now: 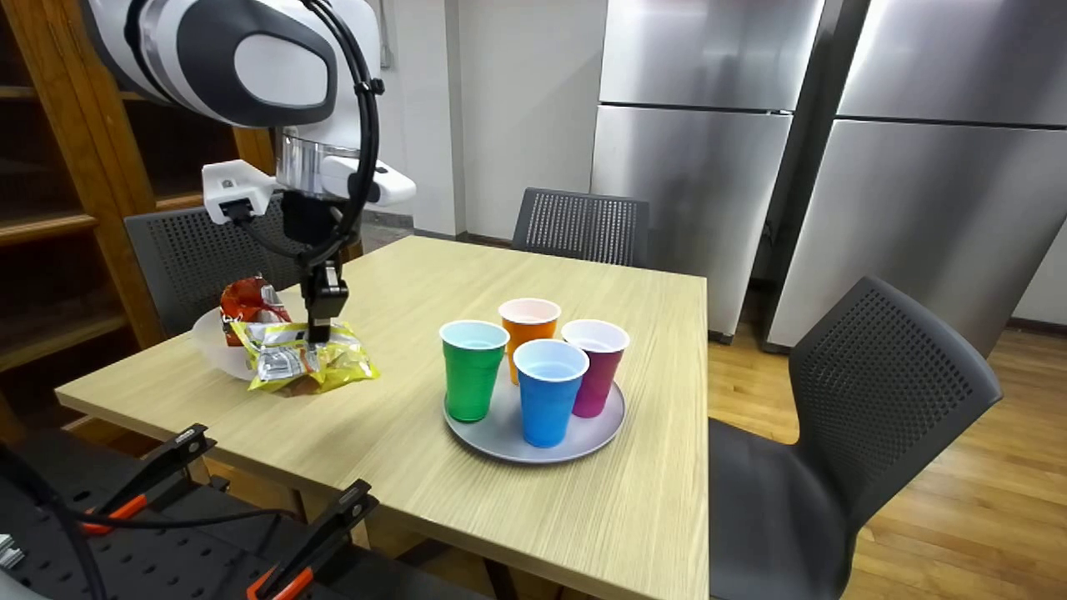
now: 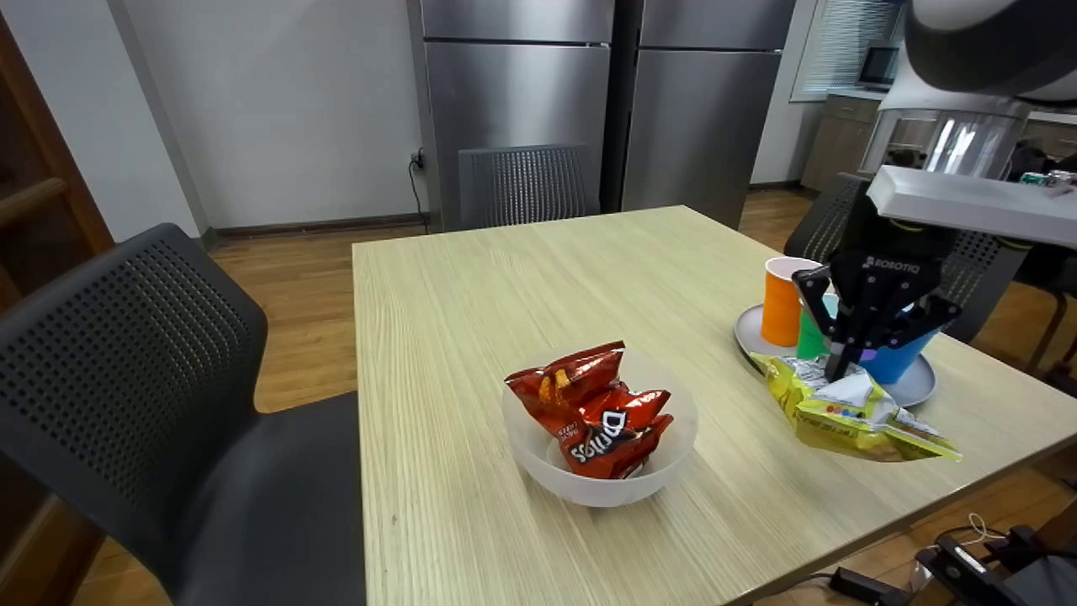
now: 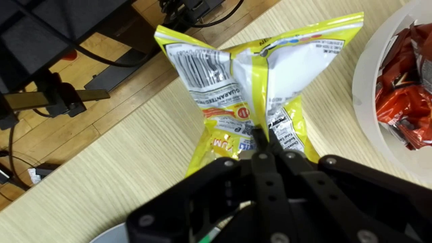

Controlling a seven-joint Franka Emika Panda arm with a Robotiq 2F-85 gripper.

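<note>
My gripper (image 3: 265, 135) is shut on a yellow snack bag (image 3: 216, 111), pinching a fold in the middle of its back. Its printed back with a barcode faces up in the wrist view, and its ends spread out on both sides of the fingers. In both exterior views the gripper (image 1: 318, 333) (image 2: 839, 366) points down with the yellow bag (image 1: 346, 367) (image 2: 841, 425) below it, held well above the table. A red Doritos bag (image 2: 606, 429) sits in a translucent white bowl (image 2: 551, 480) beside the held bag.
A grey plate (image 1: 492, 446) bears several cups: green (image 1: 469, 375), blue (image 1: 548, 408), orange (image 1: 531, 321) and purple (image 1: 593, 371). It stands on the light wood table (image 2: 471, 337). Dark chairs (image 1: 884, 400) (image 2: 151, 379) surround the table. Clamps (image 1: 321, 533) stick up from the robot's stand near the table edge.
</note>
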